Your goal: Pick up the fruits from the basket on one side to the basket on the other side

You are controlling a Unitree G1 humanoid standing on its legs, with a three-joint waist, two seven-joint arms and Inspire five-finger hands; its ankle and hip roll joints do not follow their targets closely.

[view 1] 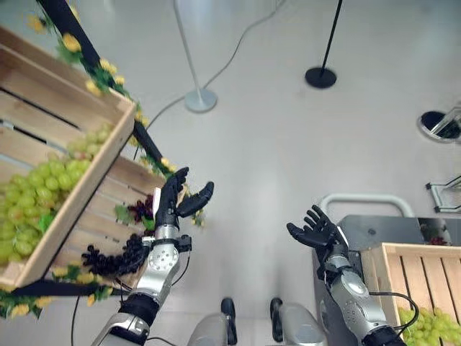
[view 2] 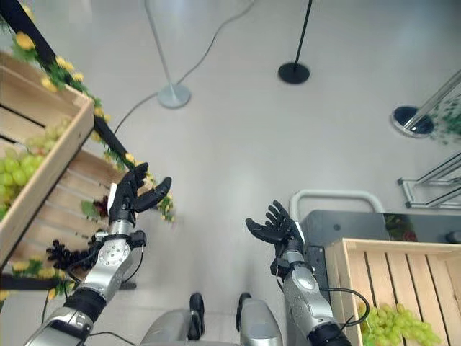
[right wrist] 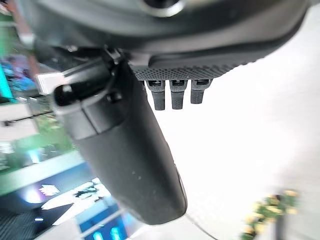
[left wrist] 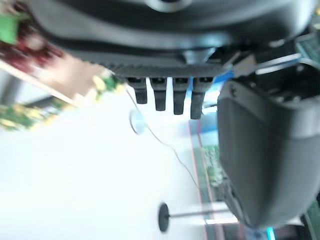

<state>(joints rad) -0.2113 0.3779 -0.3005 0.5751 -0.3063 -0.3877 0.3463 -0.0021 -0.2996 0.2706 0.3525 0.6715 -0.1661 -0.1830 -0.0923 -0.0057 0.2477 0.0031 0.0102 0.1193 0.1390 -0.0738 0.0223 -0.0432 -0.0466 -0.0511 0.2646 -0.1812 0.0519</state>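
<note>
Fingers on both dark hands are spread and hold nothing: the left hand (view 1: 175, 196) is raised beside the lower slatted wooden crate (view 1: 97, 216) on the robot's left, and the right hand (view 1: 311, 231) hovers palm-up over the grey floor, just left of the pale wooden crate (view 1: 403, 277) at the right. Fruit is in three places: a heap of green grapes (view 1: 32, 191) fills the upper tilted wooden crate (view 1: 79, 94), a cluster of dark purple grapes (view 1: 115, 258) lies inside the lower crate just below the left wrist, and a small bunch of green grapes (view 1: 428, 324) already lies in the right-hand crate. The step in hand looks like a reach for another bunch. To do it well, the left hand should probably come down over the dark cluster from above, curl around its stem end rather than squeeze single berries, and lift clear of the leafy yellow-flower garland (view 1: 94, 76) before it swings across
</note>
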